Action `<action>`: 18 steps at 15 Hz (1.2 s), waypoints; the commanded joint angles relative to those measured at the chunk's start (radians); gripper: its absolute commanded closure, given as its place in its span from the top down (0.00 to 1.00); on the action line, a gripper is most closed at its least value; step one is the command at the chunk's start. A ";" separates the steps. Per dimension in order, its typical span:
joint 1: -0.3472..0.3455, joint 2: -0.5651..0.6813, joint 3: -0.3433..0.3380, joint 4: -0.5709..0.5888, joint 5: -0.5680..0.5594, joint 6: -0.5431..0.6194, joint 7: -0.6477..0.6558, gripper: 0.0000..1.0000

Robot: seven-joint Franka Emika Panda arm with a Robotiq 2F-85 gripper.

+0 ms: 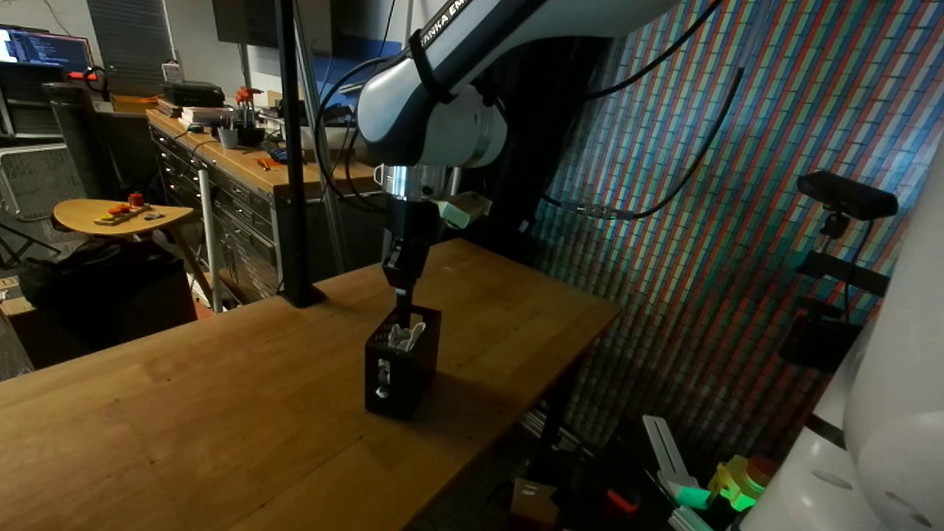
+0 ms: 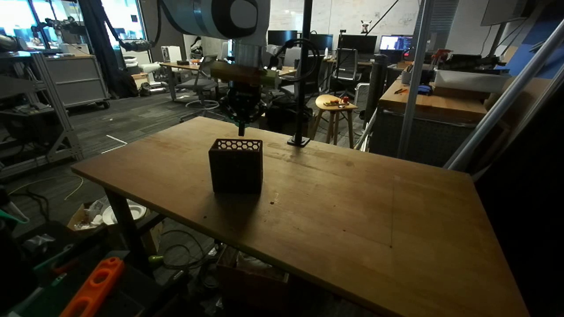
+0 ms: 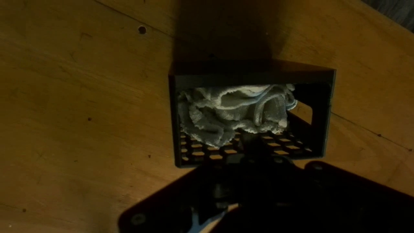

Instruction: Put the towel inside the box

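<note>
The black box (image 1: 420,369) stands upright on the wooden table, open at the top; it also shows in an exterior view (image 2: 236,172) and in the wrist view (image 3: 252,77). The crumpled grey-white towel (image 3: 239,111) lies bunched inside the box, against one long wall. It shows at the box opening in an exterior view (image 1: 403,337), and through the side slot. In the exterior view facing the solid wall, the towel is hidden. My gripper (image 3: 251,140) points down over the honeycomb-wall side of the box, fingers together and empty. Its tip (image 2: 241,132) is just above the rim.
The wooden table (image 1: 221,413) bears the box near its edge. A black post (image 2: 299,138) is fixed at the table's far edge. A small wooden stool (image 2: 335,105) with toys and a workbench (image 1: 295,166) stand beyond the table.
</note>
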 commanded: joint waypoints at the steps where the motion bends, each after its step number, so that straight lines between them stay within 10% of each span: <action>1: 0.005 -0.008 -0.027 -0.010 -0.044 0.007 -0.015 0.00; 18: 0.005 0.081 0.005 -0.008 0.029 0.052 -0.053 0.00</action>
